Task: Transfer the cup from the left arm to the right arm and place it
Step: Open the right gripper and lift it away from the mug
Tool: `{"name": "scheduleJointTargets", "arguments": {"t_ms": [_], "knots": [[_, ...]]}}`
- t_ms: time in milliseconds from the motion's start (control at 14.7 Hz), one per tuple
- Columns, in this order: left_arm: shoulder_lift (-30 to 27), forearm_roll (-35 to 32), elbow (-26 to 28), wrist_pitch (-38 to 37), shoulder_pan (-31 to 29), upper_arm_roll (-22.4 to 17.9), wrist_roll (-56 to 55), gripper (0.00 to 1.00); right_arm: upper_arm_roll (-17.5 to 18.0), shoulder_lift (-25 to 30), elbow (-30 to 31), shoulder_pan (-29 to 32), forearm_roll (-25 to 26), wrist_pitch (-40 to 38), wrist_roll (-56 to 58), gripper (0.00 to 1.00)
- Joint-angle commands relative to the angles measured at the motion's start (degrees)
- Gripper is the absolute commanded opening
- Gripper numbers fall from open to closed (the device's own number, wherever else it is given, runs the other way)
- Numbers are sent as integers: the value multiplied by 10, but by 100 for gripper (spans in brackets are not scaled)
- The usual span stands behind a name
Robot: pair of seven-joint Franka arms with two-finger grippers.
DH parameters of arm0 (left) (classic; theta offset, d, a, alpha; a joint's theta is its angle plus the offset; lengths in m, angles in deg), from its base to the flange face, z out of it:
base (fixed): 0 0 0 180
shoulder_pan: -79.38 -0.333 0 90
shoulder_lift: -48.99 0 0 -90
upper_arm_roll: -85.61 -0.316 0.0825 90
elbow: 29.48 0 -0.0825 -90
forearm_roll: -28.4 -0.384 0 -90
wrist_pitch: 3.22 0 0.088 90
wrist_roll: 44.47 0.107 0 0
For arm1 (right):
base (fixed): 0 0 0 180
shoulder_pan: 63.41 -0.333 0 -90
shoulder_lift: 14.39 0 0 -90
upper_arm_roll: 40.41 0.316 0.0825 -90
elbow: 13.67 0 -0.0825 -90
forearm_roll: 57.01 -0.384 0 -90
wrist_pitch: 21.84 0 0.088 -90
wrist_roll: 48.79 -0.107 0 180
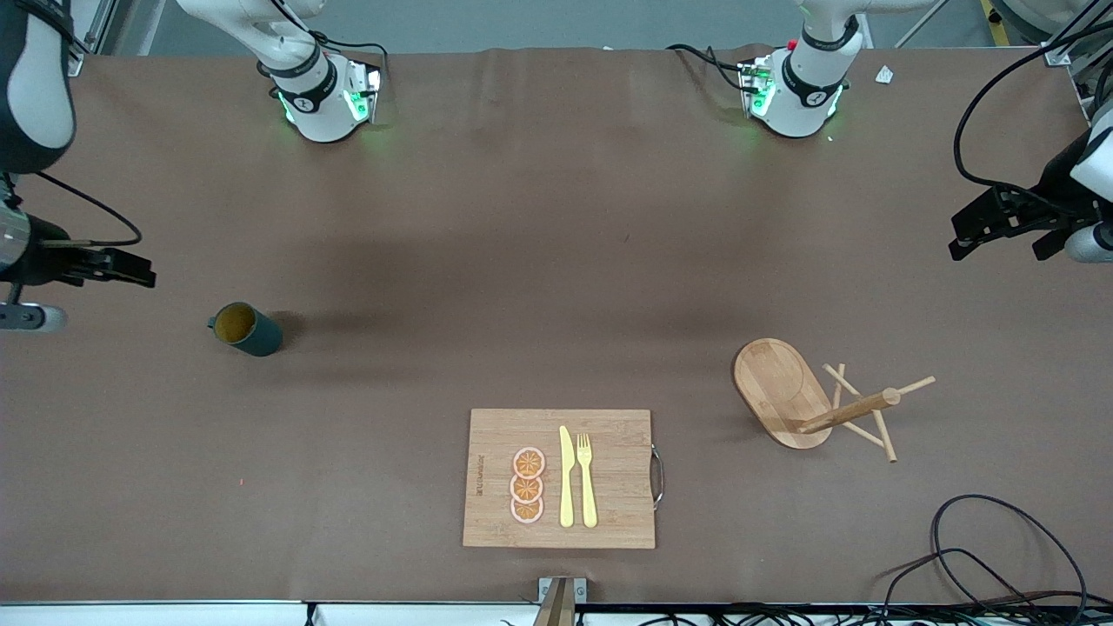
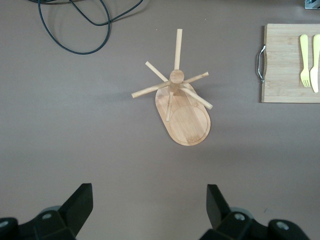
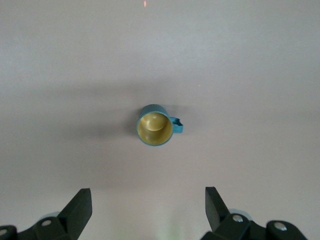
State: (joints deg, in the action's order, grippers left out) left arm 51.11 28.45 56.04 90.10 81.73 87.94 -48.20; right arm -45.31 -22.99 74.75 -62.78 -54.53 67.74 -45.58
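Note:
The cup [image 1: 246,329], a small dark teal mug with a yellowish inside and a small side handle, stands upright on the brown table toward the right arm's end. My right gripper [image 1: 129,266] hangs in the air at that end, open and empty. In the right wrist view the cup [image 3: 156,126] sits well clear of the right gripper [image 3: 148,200], whose jaws stand wide apart. My left gripper [image 1: 978,230] hovers over the left arm's end of the table, also open and empty. The left wrist view shows the left gripper [image 2: 149,200] over bare table.
A wooden peg stand [image 1: 787,391] on an oval base stands toward the left arm's end, seen too as the peg stand [image 2: 182,107]. A cutting board [image 1: 487,478] with orange slices, a yellow knife and fork lies near the front edge. Black cables [image 1: 1000,556] coil at the front corner.

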Motion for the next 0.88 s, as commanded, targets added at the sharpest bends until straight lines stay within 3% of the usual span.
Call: {"name": "scheduleJointTargets", "arguments": {"t_ms": [0,543,815], "knots": [[2,3,-7,2,-2,-1,9,100,5,-2,-31,12,2,-13,-8,100],[12,4,-22,2,-1,-1,1,100,7,-5,-58,10,-2,-14,-9,100],[12,4,-22,2,-1,-1,2,100,5,1,-54,13,-45,-53,-3,100]]}}
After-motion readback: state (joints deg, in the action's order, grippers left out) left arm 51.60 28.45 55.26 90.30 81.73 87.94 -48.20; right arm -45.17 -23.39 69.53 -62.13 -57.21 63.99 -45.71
